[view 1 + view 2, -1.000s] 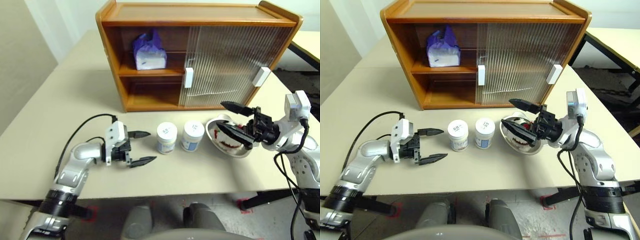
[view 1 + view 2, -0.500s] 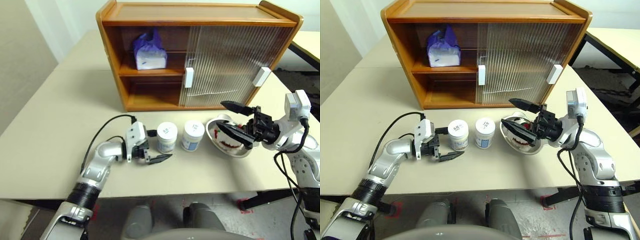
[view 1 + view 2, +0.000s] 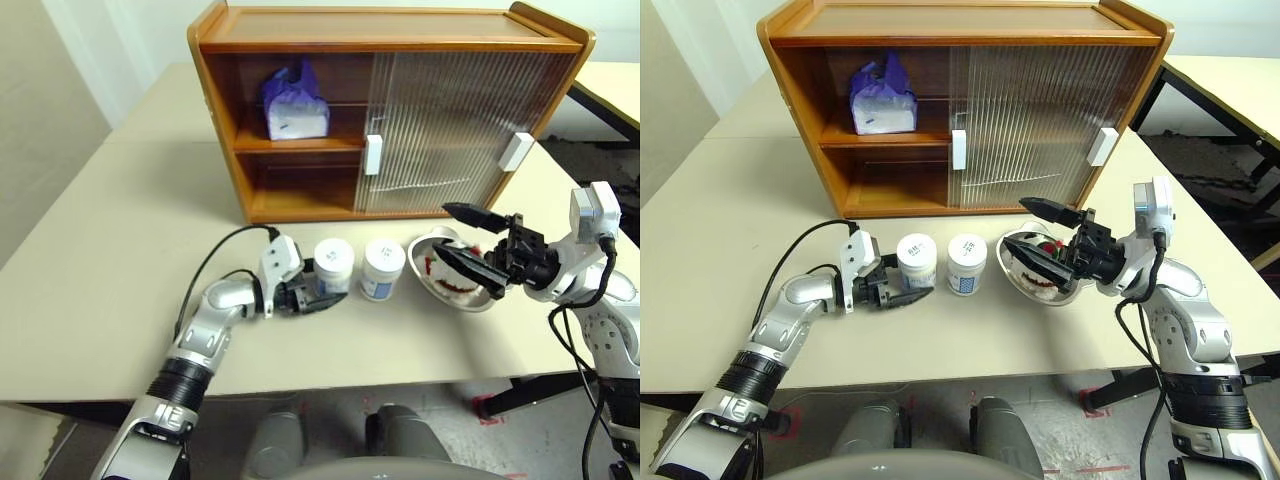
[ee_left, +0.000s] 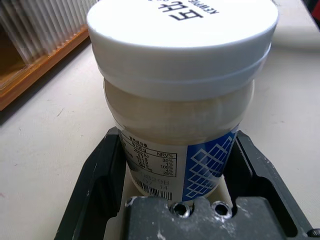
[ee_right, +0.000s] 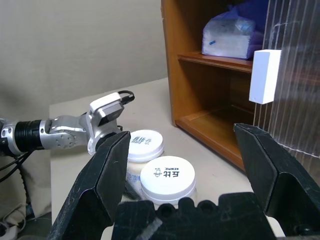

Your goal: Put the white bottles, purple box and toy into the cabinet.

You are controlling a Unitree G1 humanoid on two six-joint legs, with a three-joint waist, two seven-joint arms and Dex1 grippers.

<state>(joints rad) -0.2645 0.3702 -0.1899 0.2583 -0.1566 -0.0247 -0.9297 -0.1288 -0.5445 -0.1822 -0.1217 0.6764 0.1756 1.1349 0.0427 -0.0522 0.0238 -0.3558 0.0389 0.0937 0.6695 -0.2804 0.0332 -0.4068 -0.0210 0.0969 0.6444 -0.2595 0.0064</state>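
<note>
Two white bottles stand upright side by side on the table (image 3: 120, 260) in front of the cabinet (image 3: 390, 40), and the coming move turns on the left one (image 3: 333, 265): it sits squarely between the fingers of the left tool (image 3: 318, 297), which reaches in low and nearly level from the bottle's left. In the left wrist view the black fingers (image 4: 100, 175) flank the jar's labelled body on both sides; whether they already press it I cannot tell, so the grip looks about to be taken rather than secured. The second white bottle (image 3: 383, 268) stands just beside the first, between it and the steel bowl (image 3: 455, 290), so any lift should go up before it goes sideways. The right tool (image 3: 472, 240) hangs spread wide and empty above the bowl, farther from either bottle than the left one. As for containers, the purple box (image 3: 295, 103) already rests on the cabinet's inner shelf in the open left half; the lower compartment beneath it looks bare, and the ribbed sliding doors (image 3: 460, 130) cover the right half. Something red and white lies in the bowl, likely the toy (image 3: 1045, 275), though the right tool partly hides it.
</note>
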